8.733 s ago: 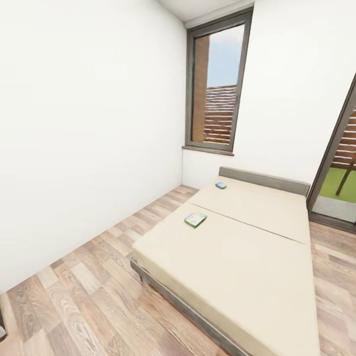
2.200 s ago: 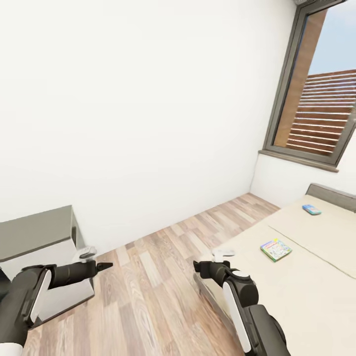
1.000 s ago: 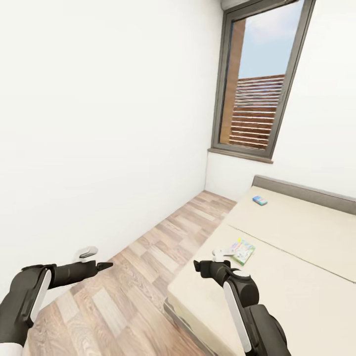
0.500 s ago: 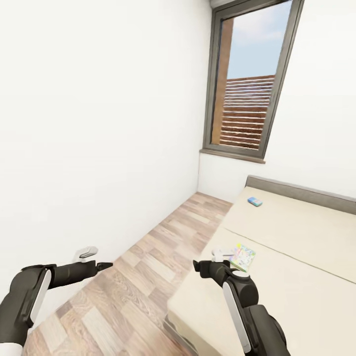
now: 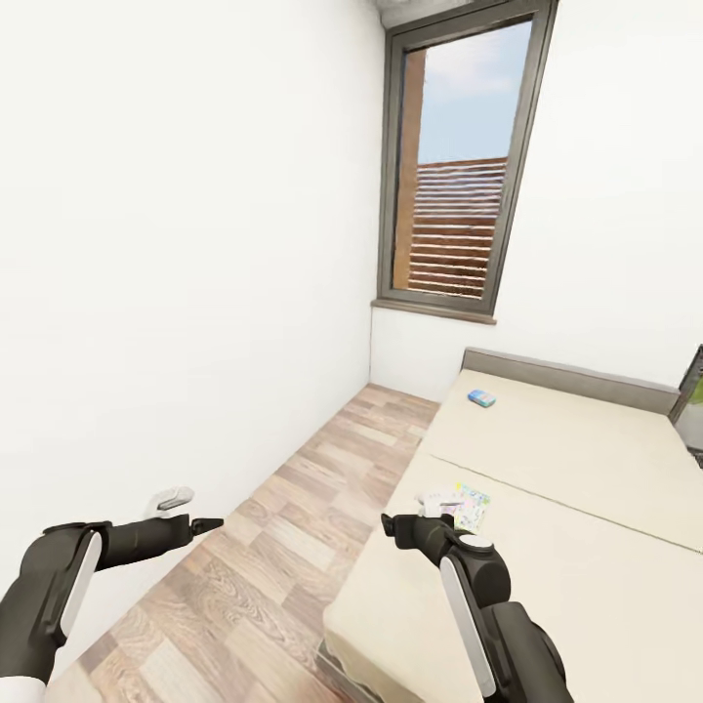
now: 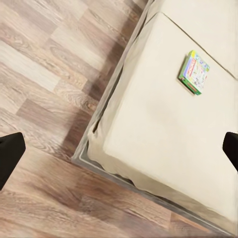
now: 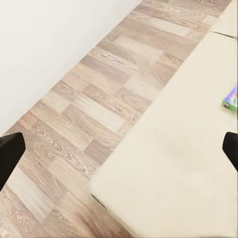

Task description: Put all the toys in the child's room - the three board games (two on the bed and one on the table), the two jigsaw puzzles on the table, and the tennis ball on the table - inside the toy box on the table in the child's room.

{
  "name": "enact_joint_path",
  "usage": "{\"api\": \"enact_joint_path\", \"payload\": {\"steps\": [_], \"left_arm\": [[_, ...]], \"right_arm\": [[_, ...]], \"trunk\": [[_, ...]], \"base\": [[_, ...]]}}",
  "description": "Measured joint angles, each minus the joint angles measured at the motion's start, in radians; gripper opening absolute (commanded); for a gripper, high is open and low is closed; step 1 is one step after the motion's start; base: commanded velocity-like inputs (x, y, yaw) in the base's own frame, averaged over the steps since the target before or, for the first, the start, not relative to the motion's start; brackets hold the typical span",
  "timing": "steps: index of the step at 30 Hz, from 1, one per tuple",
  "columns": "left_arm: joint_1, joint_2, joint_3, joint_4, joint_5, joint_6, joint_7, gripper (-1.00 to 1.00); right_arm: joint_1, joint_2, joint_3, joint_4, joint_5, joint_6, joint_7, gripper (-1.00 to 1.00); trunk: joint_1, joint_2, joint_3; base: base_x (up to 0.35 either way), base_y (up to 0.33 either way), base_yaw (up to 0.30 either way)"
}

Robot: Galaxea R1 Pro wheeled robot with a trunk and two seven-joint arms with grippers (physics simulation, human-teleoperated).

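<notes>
Both my claws are spread apart and hold nothing. The pastel game (image 5: 472, 508) lies on the bed (image 5: 586, 547) just past my right claw (image 5: 398, 527) — the blue game (image 5: 480, 397) sits near the headboard. I might bump the bed frame rolling closer.

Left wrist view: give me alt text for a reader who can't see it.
A green-edged pastel board game lies flat on the beige bed, near the seam across it. The left tool is open, its dark fingertips at opposite edges, holding nothing.
</notes>
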Motion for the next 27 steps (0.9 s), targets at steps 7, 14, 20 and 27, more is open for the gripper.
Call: {"api": "enact_joint_path", "payload": {"steps": [7,14,20,27], "left_arm": [[-0.001,0.001,0.001,0.000,0.000,0.013,-0.002,1.00],[-0.002,0.002,0.003,0.000,0.001,0.017,-0.003,1.00],[-0.002,0.001,0.001,0.000,0.001,0.018,-0.003,1.00],[-0.001,0.000,-0.003,0.000,0.000,0.019,-0.003,1.00]], "right_arm": [[0.000,0.000,-0.003,0.000,0.000,0.000,0.000,1.00],[0.000,0.000,-0.003,0.000,0.000,-0.001,0.000,1.00],[0.000,0.000,-0.002,0.001,0.001,-0.003,0.000,1.00],[0.000,0.000,0.000,0.001,0.001,-0.004,0.000,1.00]], "trunk": [[-0.027,0.049,0.030],[-0.054,0.098,0.061],[-0.077,0.140,0.085],[-0.104,0.190,0.110]], "base": [[0.003,0.008,-0.222],[0.001,0.002,-0.224],[0.000,0.000,-0.144],[0.000,0.000,-0.040]]}}
